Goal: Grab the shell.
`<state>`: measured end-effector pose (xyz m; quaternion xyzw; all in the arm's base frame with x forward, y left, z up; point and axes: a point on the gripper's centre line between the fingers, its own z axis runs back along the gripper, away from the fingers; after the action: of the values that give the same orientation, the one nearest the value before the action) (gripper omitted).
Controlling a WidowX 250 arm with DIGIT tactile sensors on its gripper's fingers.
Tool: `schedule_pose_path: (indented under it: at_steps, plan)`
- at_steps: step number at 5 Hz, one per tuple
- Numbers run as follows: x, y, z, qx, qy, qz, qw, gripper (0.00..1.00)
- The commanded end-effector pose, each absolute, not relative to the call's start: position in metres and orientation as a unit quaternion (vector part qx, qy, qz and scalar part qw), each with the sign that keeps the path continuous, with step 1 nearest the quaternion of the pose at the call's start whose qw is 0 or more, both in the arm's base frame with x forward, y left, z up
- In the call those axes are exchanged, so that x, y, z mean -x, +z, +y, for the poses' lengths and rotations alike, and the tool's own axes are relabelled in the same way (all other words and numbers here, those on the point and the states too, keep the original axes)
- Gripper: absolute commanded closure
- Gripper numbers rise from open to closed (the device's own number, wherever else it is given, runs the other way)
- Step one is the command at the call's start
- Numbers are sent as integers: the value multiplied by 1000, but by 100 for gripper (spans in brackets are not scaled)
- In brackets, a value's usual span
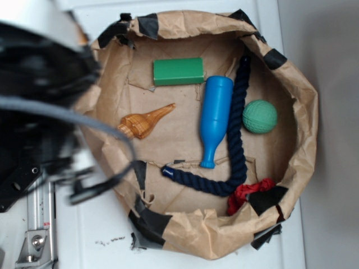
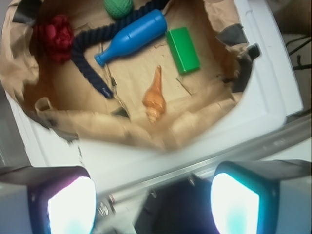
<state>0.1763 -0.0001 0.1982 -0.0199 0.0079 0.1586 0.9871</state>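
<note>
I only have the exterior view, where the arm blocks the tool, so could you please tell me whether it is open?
Observer: Yes; in the wrist view the tool is open, with nothing between its fingers.
Operator: Thank you; is it above the shell?
Observer: No; it is outside the paper bag, whose near rim lies between it and the shell.
Operator: Which end faces the tool?
Observer: The shell's knobbly end.

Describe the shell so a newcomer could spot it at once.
Look inside the brown paper nest. The shell lies left of the blue bottle and below the green block. It alone is glossy tan with grain stripes, knobbly at one end, tapering to a point.
</note>
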Motion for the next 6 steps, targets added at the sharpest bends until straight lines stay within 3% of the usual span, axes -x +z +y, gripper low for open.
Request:
schedule_pose_path:
  at_steps: [1, 2, 3, 4, 6]
  plan:
    - [-200, 136, 12, -23, 186, -8, 982, 0]
    - [-225, 86, 12, -20, 144, -8, 989, 0]
    - [-228, 46, 10, -12, 106, 1, 994, 0]
    - [-249, 26, -12, -25, 78, 12, 997, 0]
    - [-218, 28, -22, -19, 38, 41, 998, 0]
